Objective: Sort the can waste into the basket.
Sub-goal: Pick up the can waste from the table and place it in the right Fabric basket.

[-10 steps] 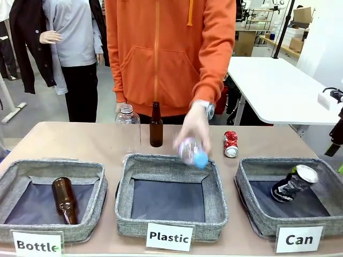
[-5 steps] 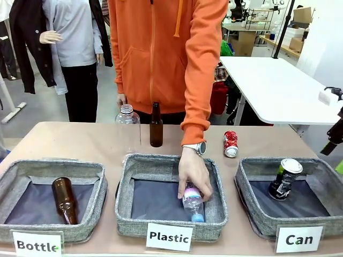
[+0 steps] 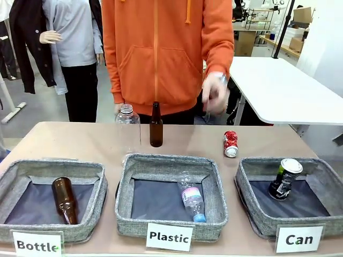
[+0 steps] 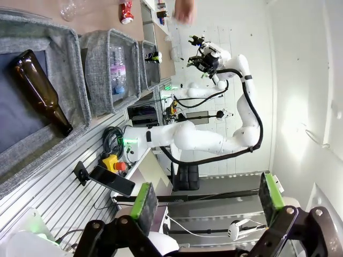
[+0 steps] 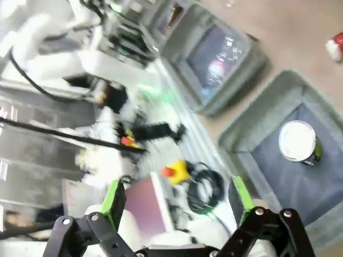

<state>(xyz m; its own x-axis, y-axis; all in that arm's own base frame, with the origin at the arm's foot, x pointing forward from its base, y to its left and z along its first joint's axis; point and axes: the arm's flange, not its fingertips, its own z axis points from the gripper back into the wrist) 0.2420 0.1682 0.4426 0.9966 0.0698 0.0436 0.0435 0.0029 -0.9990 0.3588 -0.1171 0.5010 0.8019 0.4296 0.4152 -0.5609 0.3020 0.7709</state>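
The black can (image 3: 283, 179) with green marks stands upright in the grey "Can" basket (image 3: 248, 171) at the front right. Behind that basket, the crushed red can (image 3: 230, 143) lies on the table. From above, the right wrist view shows the black can's silver top (image 5: 298, 141) inside the basket (image 5: 278, 91), with the red can (image 5: 336, 46) at the edge. My right gripper (image 5: 177, 197) hangs open and empty, high above the basket. My left gripper (image 4: 208, 197) is open too, off the table's left end, far from both cans.
A clear plastic bottle (image 3: 192, 198) lies in the "Plastic" basket (image 3: 171, 163). A brown bottle (image 3: 64, 199) lies in the "Bottle" basket (image 3: 16, 176). One brown bottle (image 3: 156, 126) and one clear bottle (image 3: 127, 120) stand at the table's back. The person's hand (image 3: 214, 95) is raised behind the table.
The person laid the plastic bottle in the Plastic basket and drew the hand back. The black can dropped and settled upright in the Can basket. My right arm drew away off the right edge.
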